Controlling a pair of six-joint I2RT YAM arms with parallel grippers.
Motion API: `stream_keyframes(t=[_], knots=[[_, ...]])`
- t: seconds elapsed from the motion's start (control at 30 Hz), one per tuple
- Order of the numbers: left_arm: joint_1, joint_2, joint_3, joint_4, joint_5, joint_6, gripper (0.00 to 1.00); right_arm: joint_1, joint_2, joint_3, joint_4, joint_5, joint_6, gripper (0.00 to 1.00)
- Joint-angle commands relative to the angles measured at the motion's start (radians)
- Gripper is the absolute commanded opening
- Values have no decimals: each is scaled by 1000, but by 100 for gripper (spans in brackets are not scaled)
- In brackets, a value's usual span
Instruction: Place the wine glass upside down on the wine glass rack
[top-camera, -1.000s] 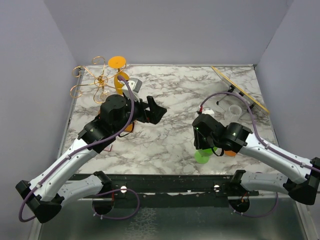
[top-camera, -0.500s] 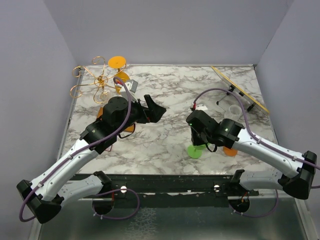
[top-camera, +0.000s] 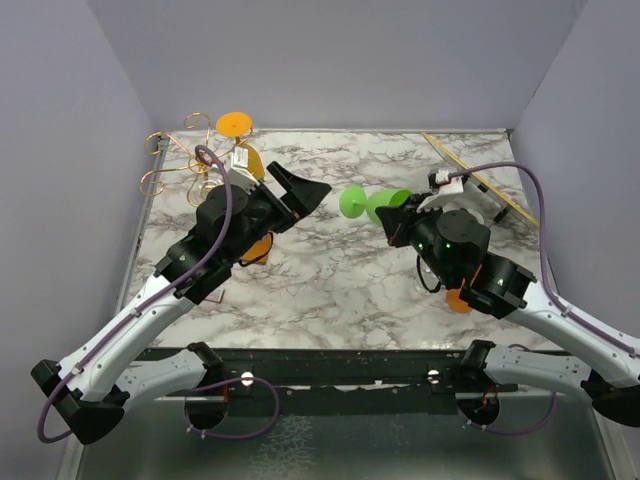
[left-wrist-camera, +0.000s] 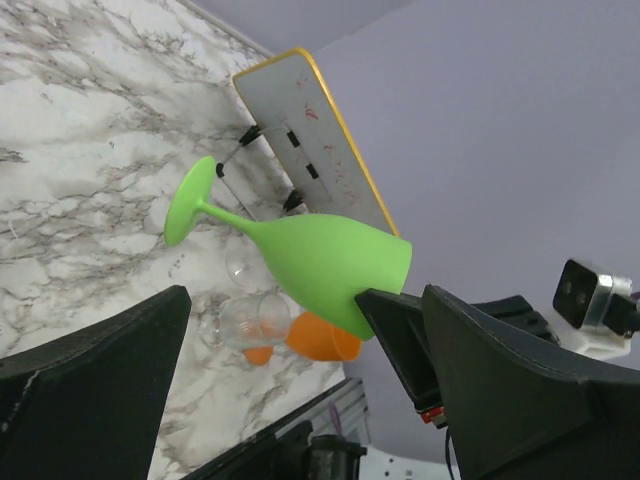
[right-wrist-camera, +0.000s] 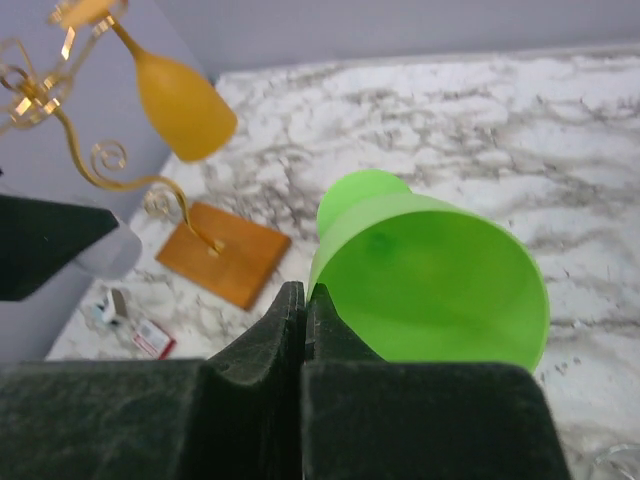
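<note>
The right gripper (right-wrist-camera: 303, 292) has its two fingers (right-wrist-camera: 250, 350) pressed tight together on the rim of the green wine glass (right-wrist-camera: 430, 280), pinching the thin wall of the bowl at its mouth. From there the glass juts out on its side, up off the marble table (top-camera: 340, 290), with the bowl next to the gripper and the round foot pointing away toward the left arm. The left gripper (top-camera: 303, 190) hangs just across from that foot with its fingers (left-wrist-camera: 100, 390) spread wide, nothing between them, and from its own camera the glass shows in the gap, not touching either finger. So the glass sits in the air between the two grippers, near the middle of the table's far half. The wine glass rack (top-camera: 205, 163) stands well apart from it, in the far left corner behind the left arm, its gold curls rising from a wooden base (right-wrist-camera: 222, 255). An orange wine glass (right-wrist-camera: 185, 100) hangs on the rack, foot up and bowl down. Over on the right side, a yellow-edged board (left-wrist-camera: 310, 150) leans at the back, and a clear glass (left-wrist-camera: 245, 322) lies on the marble just beside an orange cup (left-wrist-camera: 322, 340).
</note>
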Motion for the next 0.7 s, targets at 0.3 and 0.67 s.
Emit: stream_keyframes(t=[0.3,0.67], knots=[[1,139,112,213,-60,-207,90,-1,-56,-84,613,237,206,1],[1,308,234,277,-39,-254,69,0,-110,-188,778,156,412,1]])
